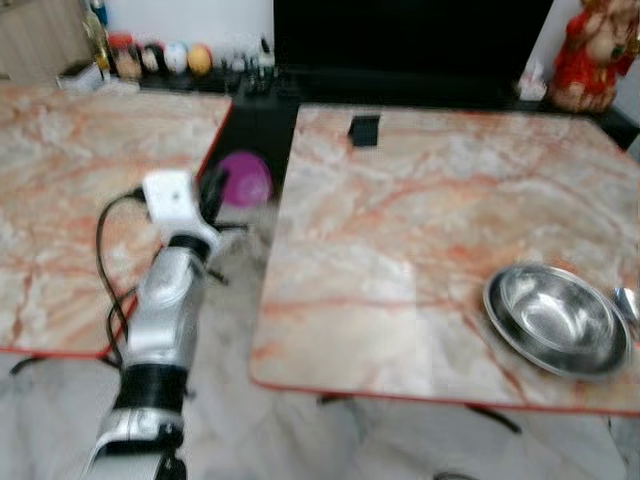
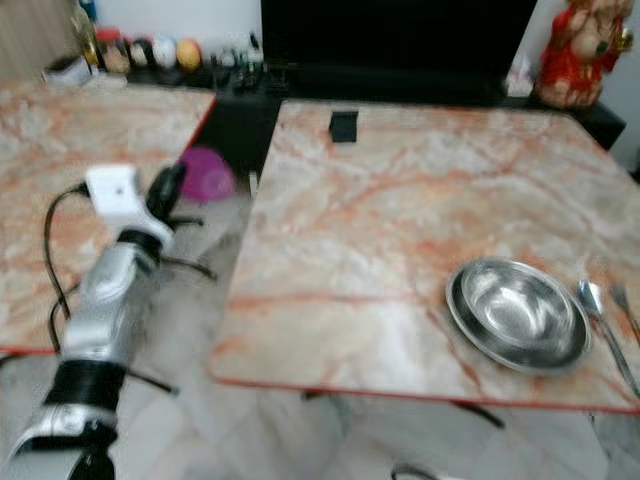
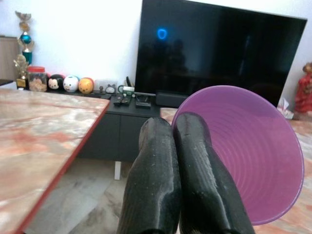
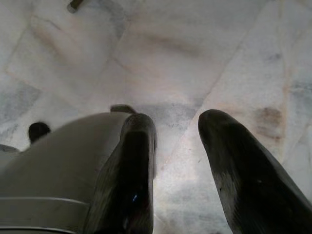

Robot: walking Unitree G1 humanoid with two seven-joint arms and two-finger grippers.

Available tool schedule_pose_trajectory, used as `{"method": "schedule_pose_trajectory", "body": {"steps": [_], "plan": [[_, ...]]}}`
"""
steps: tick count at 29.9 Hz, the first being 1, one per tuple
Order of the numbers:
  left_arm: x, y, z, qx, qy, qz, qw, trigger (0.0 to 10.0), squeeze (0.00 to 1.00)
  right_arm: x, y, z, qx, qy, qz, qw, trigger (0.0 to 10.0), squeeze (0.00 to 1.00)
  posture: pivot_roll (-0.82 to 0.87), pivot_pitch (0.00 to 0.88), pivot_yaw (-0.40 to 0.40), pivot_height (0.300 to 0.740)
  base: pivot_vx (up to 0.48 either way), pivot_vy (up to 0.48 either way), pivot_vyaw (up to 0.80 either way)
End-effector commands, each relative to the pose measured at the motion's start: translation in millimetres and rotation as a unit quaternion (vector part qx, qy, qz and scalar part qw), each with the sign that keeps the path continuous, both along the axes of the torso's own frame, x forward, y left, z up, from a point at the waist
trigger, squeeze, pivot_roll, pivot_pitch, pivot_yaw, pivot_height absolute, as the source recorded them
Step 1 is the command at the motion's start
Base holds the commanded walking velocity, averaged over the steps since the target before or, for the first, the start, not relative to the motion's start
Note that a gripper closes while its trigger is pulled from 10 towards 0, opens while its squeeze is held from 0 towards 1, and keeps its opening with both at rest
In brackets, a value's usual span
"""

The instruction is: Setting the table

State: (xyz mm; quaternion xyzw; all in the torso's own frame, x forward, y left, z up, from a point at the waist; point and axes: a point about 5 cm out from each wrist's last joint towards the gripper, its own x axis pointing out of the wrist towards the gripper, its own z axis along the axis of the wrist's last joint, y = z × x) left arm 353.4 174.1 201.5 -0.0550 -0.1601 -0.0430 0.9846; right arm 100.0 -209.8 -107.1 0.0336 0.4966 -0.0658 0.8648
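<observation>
L pincer [image 3: 173, 161] clamped on purple cup [image 3: 248, 151], lying sideways, mouth toward camera; R pincer [image 4: 178, 146] open, empty.

Two marble tables [image 1: 90, 190] [image 1: 420, 250]. One steel bowl [image 2: 518, 315]. One purple cup [image 3: 253, 146]. One spoon [image 2: 600, 320] and one fork [image 2: 628, 310] beside the bowl. One television [image 3: 219, 53]. One small black object [image 1: 365, 130]. One red figurine [image 1: 590, 55].
</observation>
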Motion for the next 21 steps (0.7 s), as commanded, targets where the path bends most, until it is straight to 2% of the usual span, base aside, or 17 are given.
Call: {"method": "schedule_pose_trajectory", "body": {"steps": [1,16,21], "plan": [[0.5,-9.9,3,-0.005,-0.007,-0.016,1.0,10.0,0.0,-3.6,-9.4,1,-0.011,0.0,-0.008,1.0,10.0,0.0,-0.01,0.0,-0.017,0.736,0.0,-0.465,0.0],[3.8,0.5,5,0.007,-0.006,-0.006,1.0,10.0,0.0,-4.1,-9.6,1,-0.01,0.001,-0.009,1.0,10.0,0.0,-0.01,0.0,-0.019,0.736,0.0,-0.465,0.0],[7.4,9.8,1,0.042,0.017,-0.002,0.999,10.0,0.0,-4.4,-10.4,1,-0.011,0.002,-0.007,1.0,10.0,0.0,-0.01,0.0,-0.027,0.736,0.0,-0.437,0.0]]}}
